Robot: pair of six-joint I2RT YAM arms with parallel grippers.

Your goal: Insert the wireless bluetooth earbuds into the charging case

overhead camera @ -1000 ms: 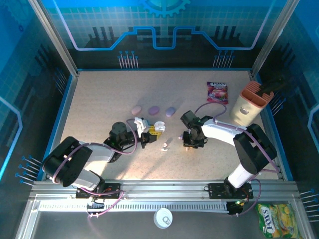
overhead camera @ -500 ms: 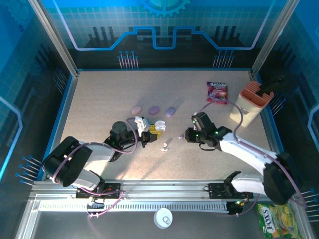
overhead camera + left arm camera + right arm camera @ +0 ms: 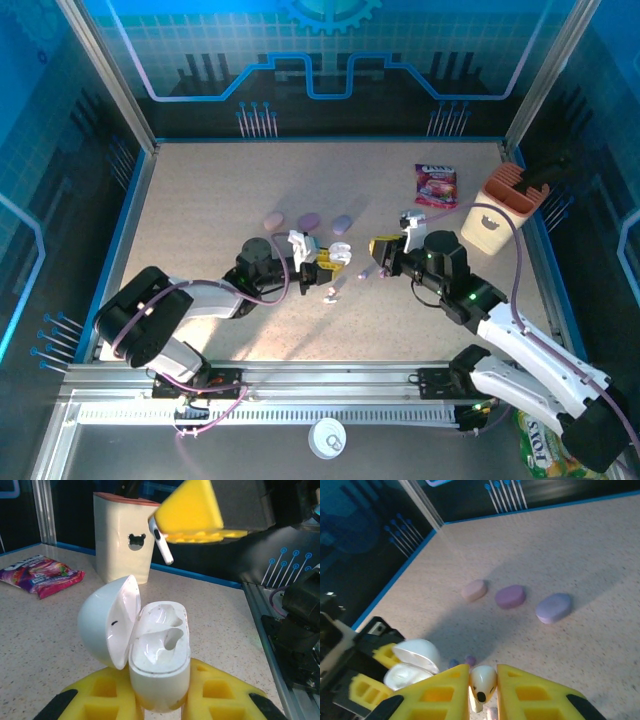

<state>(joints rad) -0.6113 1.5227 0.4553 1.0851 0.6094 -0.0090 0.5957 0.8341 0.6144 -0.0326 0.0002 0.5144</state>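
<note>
Robot test cell, lab setting: speckled table [image 3: 200, 195] walled by blue circuit-print panels [image 3: 330, 55] behind and beside it; aluminium rail [image 3: 330, 377] along the table's near edge.

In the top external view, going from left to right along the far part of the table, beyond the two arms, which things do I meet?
From the left: pink case → purple case → lavender case → candy packet → beige holder.
</note>
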